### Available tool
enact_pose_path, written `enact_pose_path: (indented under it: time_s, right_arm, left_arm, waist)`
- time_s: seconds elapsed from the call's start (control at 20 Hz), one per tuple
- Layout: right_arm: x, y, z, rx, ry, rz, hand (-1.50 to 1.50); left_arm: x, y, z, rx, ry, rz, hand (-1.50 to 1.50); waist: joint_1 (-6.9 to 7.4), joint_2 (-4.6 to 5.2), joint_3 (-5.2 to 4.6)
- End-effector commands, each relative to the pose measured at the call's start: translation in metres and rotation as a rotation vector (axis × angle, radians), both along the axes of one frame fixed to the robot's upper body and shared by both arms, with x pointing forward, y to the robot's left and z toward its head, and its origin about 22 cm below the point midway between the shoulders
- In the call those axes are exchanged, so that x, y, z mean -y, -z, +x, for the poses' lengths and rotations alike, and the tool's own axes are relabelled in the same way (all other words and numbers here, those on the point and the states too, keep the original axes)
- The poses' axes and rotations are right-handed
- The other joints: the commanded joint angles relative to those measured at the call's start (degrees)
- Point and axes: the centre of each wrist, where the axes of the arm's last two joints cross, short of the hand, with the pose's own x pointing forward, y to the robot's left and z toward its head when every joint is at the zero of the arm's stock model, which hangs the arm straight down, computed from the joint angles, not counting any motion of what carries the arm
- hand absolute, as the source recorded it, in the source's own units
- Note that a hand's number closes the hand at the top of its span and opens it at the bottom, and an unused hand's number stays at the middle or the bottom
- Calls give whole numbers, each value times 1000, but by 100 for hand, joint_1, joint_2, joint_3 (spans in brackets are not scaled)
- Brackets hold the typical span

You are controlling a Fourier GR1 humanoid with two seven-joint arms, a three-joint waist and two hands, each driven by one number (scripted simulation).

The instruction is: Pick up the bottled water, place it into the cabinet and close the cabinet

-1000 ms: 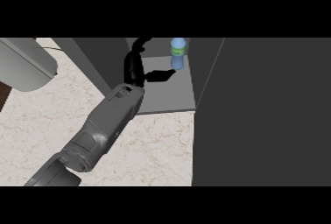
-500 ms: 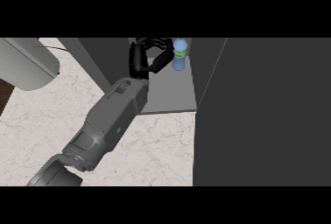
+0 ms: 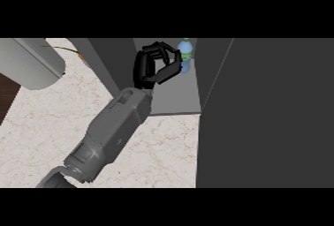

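While its cap points up, the bottled water [image 3: 187,54] is seen upright on the shelf, just beside the curled, empty left hand [image 3: 155,66].

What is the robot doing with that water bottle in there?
The robot hand is reaching into the open grey cabinet. The bottled water stands upright at the back of the cabinet, just to the right of the curled fingers. It cannot be told whether the fingers touch the bottle. The dark cabinet door is open at the right, so closing it is not yet done. Only one arm shows, coming up from the marble counter.
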Motion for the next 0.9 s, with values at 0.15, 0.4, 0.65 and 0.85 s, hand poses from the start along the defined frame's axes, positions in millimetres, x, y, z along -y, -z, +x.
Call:
enact_pose_path:
  time_s: [0.15, 0.4, 0.65, 0.85]
  right_arm:
    - [-4, -32, -1, 25, -5, -10, -150]
    - [-12, -33, -3, 39, 35, 15, -150]
    - [-18, -41, -6, 33, 63, 6, -150]
    - [-12, -29, -5, 27, 73, -32, -150]
  left_arm:
    - [16, 19, -44, -69, 258, -163, -150]
    - [25, 40, -93, -119, 399, -247, -150]
    - [9, 61, -144, -150, 372, -228, -150]
    - [-25, 63, -182, -148, 291, -239, -150]
  waist:
    - [148, -92, -3]
    - [284, -93, -6]
    - [413, -121, -6]
    - [442, -110, 4]
